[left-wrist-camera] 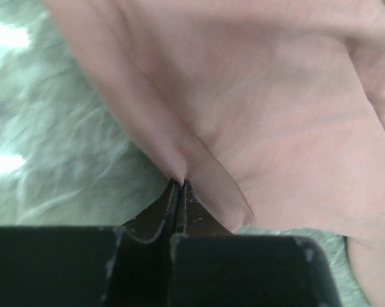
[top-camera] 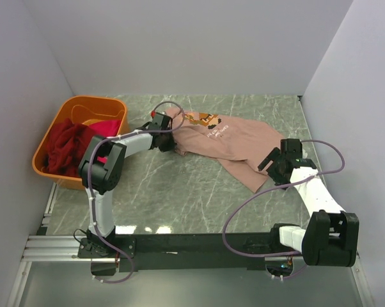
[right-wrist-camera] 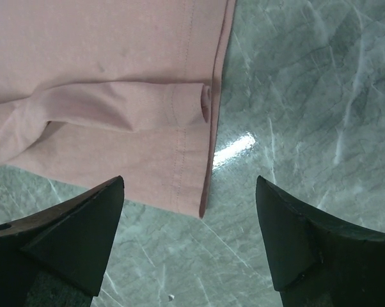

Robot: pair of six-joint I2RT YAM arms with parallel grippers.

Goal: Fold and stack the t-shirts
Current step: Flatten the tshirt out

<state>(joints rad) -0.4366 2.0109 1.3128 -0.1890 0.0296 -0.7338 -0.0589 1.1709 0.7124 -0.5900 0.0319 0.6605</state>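
Observation:
A dusty pink t-shirt (top-camera: 234, 142) with a small figure print lies crumpled on the marble table, from back centre to the right. My left gripper (top-camera: 169, 144) is at its left edge; in the left wrist view the gripper (left-wrist-camera: 180, 182) is shut on a pinched fold of the pink t-shirt (left-wrist-camera: 269, 109). My right gripper (top-camera: 274, 167) is open beside the shirt's lower right corner; in the right wrist view the gripper (right-wrist-camera: 189, 185) is open just above the hem corner of the pink t-shirt (right-wrist-camera: 116, 83), holding nothing. Dark red and magenta t-shirts (top-camera: 68, 146) are bunched in the tub.
An orange plastic tub (top-camera: 109, 106) stands at the back left against the wall. White walls close in the table on the left, back and right. The green marble table (top-camera: 180, 192) lies bare in front of the shirt. Purple cables loop near both arms.

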